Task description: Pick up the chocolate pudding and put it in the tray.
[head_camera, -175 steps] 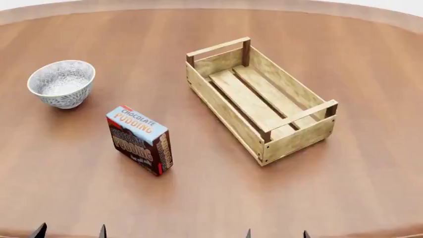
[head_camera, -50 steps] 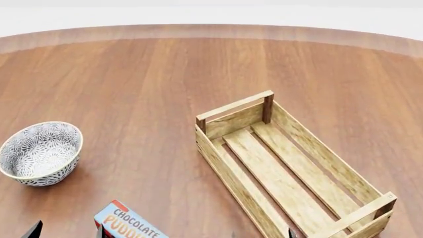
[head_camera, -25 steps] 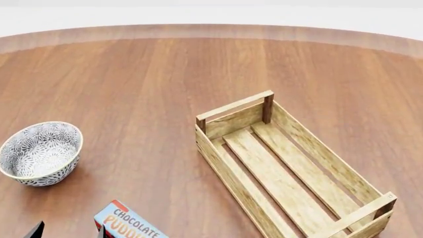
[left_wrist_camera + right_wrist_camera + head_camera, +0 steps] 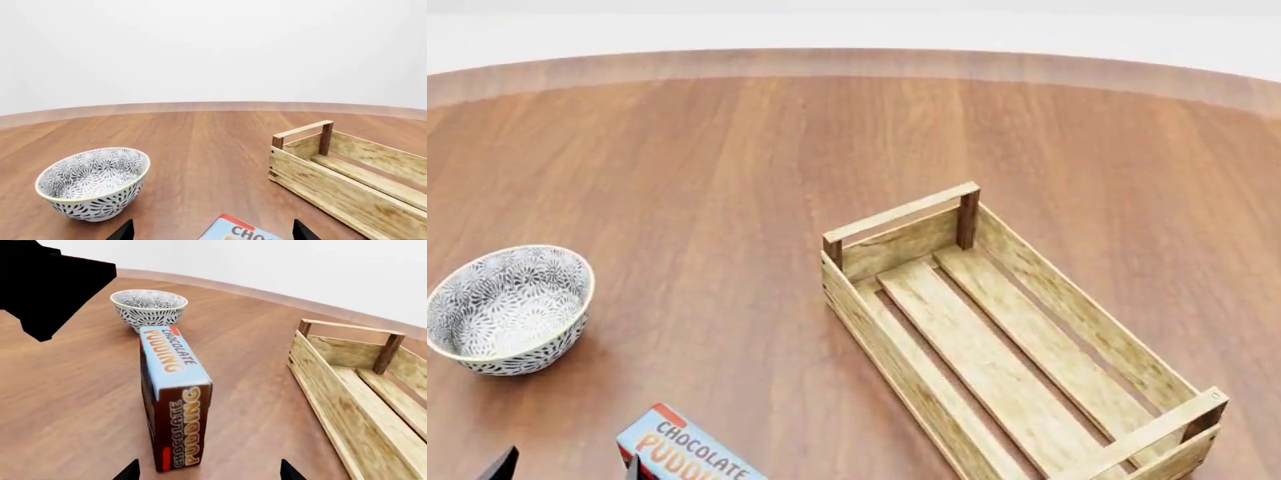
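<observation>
The chocolate pudding [image 4: 175, 402] is a small flat carton standing on its long narrow edge on the brown wooden bench [image 4: 734, 170]. Its broad faces and its narrow end are dark brown, and its upward face is light blue with a red corner at the far end. That blue face reads "CHOCOLATE PUDDING" in orange-red; the narrow brown end repeats "CHOCOLATE PUDDING" in orange and pale letters running along its length. In the head view only the far part of the blue top shows at the near edge, reading "CHOCOLATE" and part of "PUDDING".

The carton stands on the near left of the bench, nearer than the grey-white patterned bowl [image 4: 509, 309] and left of the tray [image 4: 1014, 345], apart from both. The tray is a long light-wood slatted crate with darker corner posts and bar handles at its ends, lying slantwise, nothing in it.

The left claw [image 4: 209, 231] shows two dark tips spread wide, with the carton's corner between them. The right claw [image 4: 208, 471] likewise shows two tips set apart, either side of the carton's near end, neither touching it.

Against the head view half a second ago, carton, bowl and tray lie the same.
</observation>
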You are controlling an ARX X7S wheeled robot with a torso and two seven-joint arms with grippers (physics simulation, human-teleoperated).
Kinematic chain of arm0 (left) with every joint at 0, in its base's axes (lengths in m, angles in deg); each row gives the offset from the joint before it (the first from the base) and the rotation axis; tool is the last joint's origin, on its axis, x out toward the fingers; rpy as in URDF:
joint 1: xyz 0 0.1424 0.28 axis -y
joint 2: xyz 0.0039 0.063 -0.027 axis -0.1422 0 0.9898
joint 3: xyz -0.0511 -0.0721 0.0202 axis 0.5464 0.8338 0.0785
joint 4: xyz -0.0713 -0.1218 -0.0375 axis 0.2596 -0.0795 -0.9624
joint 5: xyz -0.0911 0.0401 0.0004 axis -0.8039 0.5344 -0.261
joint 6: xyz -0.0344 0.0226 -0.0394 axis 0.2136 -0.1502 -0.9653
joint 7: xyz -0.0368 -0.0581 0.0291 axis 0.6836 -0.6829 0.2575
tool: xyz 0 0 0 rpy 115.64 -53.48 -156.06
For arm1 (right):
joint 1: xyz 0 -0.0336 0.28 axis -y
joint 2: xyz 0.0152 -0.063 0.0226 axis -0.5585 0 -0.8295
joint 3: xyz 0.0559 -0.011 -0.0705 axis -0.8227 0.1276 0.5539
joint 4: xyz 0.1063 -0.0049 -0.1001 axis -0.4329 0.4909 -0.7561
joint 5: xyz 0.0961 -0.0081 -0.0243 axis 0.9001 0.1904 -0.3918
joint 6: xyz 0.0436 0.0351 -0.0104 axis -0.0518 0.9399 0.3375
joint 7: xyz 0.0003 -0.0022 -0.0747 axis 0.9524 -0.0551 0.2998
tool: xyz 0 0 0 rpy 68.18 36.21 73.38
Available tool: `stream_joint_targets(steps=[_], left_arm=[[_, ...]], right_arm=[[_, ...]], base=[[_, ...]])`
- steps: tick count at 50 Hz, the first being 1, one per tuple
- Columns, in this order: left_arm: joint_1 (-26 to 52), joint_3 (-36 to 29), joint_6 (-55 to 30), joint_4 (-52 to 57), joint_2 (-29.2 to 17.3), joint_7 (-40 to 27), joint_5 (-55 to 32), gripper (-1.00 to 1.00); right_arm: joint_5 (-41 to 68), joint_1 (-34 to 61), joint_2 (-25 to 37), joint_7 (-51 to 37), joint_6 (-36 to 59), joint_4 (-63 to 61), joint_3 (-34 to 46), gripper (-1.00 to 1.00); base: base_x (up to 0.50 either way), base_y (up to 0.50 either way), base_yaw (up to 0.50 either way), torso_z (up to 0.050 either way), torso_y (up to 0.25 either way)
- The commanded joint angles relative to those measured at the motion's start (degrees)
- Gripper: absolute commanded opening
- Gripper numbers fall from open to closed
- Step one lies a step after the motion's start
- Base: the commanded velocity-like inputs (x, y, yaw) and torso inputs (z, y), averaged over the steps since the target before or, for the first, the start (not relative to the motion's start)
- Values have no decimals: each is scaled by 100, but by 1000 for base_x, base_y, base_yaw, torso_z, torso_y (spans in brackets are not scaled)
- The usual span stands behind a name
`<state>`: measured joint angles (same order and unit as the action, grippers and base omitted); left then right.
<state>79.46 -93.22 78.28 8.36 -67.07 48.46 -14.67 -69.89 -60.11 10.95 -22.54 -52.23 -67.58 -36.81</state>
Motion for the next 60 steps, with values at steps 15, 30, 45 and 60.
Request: stream_joint_targets(steps=[15, 30, 45, 60], left_arm=[[57, -104, 9, -93, -49, -84, -21, 100], [65, -155, 27, -113, -84, -127, -41, 100], [133, -306, 109, -353, -76, -180, 99, 100], [137, -358, 102, -342, -105, -231, 82, 100]], right_arm=[[139, 726, -413, 215, -481, 1190, 129, 100], [17, 1341, -792, 344, -567, 2282, 371, 100], [-8, 1889, -1176, 415, -605, 3143, 539, 100], [11, 1913, -1165, 363, -590, 3144, 615, 100]], base=[[0, 0, 0, 0, 0], [0, 0, 0, 0, 0], [0, 0, 0, 0, 0], [0, 0, 0, 0, 0]])
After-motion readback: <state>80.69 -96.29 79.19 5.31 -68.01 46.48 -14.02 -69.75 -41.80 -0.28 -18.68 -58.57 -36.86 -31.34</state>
